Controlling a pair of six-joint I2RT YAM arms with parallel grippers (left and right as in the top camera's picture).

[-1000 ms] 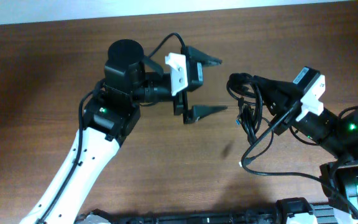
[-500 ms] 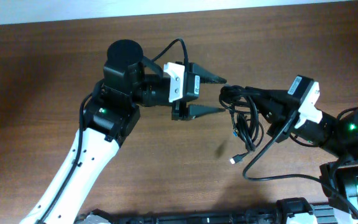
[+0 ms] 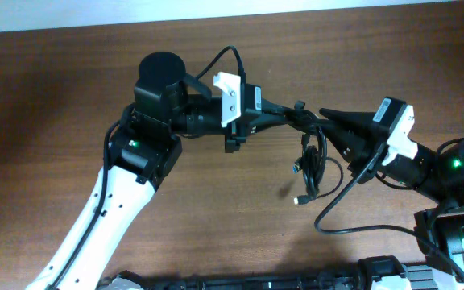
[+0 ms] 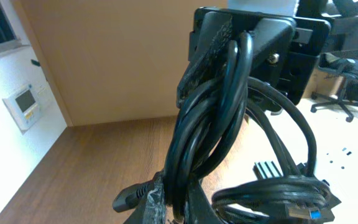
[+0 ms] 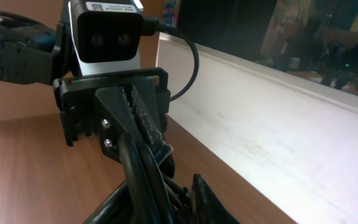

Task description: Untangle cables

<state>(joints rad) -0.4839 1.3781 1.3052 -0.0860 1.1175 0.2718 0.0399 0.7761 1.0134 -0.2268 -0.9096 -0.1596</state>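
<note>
The cables [image 3: 311,161] are a bundle of black cords hanging above the table between my two grippers. My left gripper [image 3: 295,113] is shut on the bundle's top from the left. In the left wrist view the cables [image 4: 211,118] pass between its fingers, at the left gripper [image 4: 180,208]. My right gripper [image 3: 327,122] points at the same spot from the right. Strands of the cables [image 5: 138,177] still lie between the fingers of the right gripper [image 5: 166,205], one of which is hidden. A light plug tip [image 3: 300,200] dangles lowest, and a blue-tipped plug [image 4: 312,208] hangs beside it.
The brown table [image 3: 55,97] lies under both arms. A thicker black wire [image 3: 353,228] of the right arm loops low near the front right. A black rail [image 3: 256,283] runs along the front edge.
My left gripper closed from wide open onto the top of the bundle. The right gripper carried the bundle leftward to it, and the two tips now meet.
</note>
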